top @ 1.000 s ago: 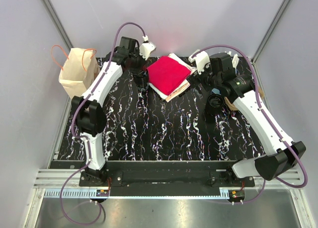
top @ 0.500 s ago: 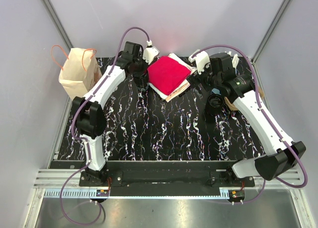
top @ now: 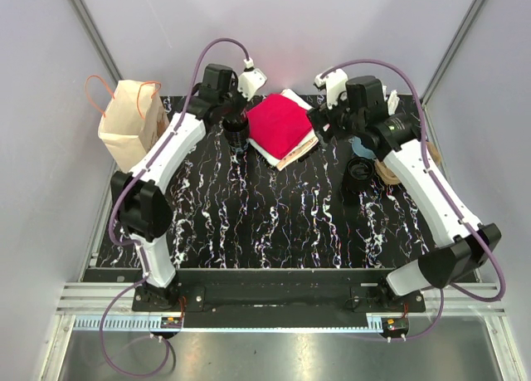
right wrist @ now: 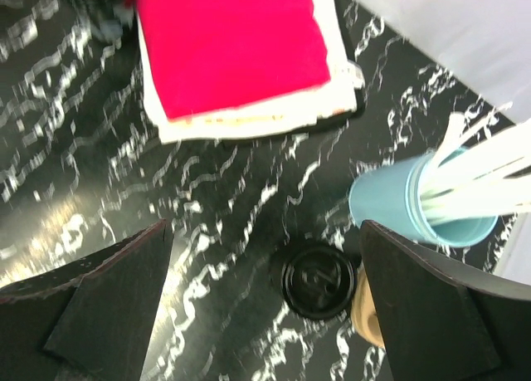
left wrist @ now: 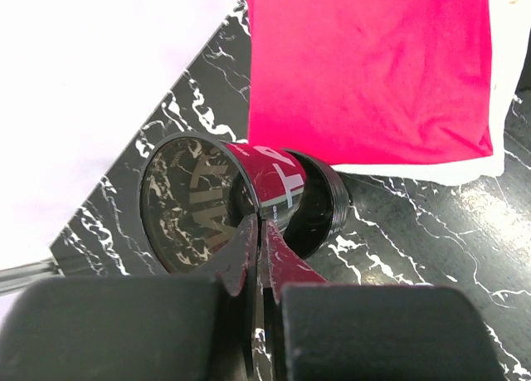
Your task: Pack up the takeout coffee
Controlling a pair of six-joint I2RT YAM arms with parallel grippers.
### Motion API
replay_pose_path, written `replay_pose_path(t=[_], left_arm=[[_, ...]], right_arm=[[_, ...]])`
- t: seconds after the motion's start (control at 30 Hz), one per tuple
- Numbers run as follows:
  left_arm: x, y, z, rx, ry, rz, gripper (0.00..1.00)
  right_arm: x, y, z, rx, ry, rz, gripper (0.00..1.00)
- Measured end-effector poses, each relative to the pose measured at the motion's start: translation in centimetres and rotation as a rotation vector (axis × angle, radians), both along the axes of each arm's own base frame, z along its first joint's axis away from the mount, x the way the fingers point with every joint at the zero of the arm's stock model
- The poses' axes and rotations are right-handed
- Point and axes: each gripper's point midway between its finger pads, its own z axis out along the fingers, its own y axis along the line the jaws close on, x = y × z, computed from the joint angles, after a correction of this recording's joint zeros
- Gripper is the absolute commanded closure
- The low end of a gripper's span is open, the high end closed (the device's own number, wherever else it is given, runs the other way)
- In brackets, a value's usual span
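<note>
Coffee cup (left wrist: 278, 178) just beside red napkin stack (left wrist: 373, 65); paper bag (top: 129, 124) well apart.

Quick count: one paper bag (top: 129, 119), one black cup (left wrist: 286, 186), one black lid (right wrist: 318, 281), one blue cup (right wrist: 398, 200) of sticks, one napkin stack (top: 280, 124).

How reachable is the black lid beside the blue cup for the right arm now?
Probably yes. The right gripper hangs open almost over the black lid, and nothing covers it. The blue cup stands close beside, so a finger might brush it.
</note>
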Motion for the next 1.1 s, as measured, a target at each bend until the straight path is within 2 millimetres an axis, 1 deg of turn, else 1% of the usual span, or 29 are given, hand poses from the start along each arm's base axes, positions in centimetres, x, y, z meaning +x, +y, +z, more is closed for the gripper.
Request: replay_pose_path(t=[0.1, 0.2, 0.4, 0.6, 0.67, 0.77, 0.9, 0.97, 1.0, 1.1], left_arm=[[-0.1, -0.1, 0.9, 0.004, -0.026, -0.004, 1.00], [-0.3, -0.3, 1.6, 0.009, -0.046, -0.006, 1.00], [-1.0, -0.3, 3.6, 0.025, -0.096, -0.017, 1.00], [-2.4, -0.2, 6.4, 0.024, -0.156, -0.026, 1.00], [-3.0, -0.4, 7.3, 0.021, -0.172, -0.036, 1.00], [-4.8, -1.1, 8.2, 0.017, -0.185, -0.065, 1.00], [-8.3, -2.9, 8.4, 0.018, -0.176, -0.140, 1.00], [-10.2, -4.1, 8.2, 0.018, -0.164, -0.187, 1.00], [-11.5, -4.9, 7.8, 0.018, -0.150, -0.221, 1.00], [-14.5, -6.8, 6.5, 0.016, -0.106, -0.294, 1.00]], right_arm=[[1.3, 0.8, 1.0, 0.043, -0.017, -0.020, 0.00], [2.0, 1.2, 1.6, 0.075, -0.029, -0.037, 0.00], [2.4, 1.3, 2.0, 0.106, -0.040, -0.063, 0.00], [2.7, 0.8, 2.2, 0.111, -0.050, -0.098, 0.00], [2.9, 0.3, 2.3, 0.106, -0.056, -0.116, 0.00], [3.2, -0.6, 2.4, 0.098, -0.065, -0.147, 0.00], [3.5, -2.0, 2.5, 0.094, -0.075, -0.186, 0.00], [3.3, -2.9, 2.4, 0.088, -0.078, -0.204, 0.00], [3.1, -3.4, 2.5, 0.087, -0.082, -0.212, 0.00], [2.3, -5.0, 2.6, 0.066, -0.096, -0.232, 0.00]])
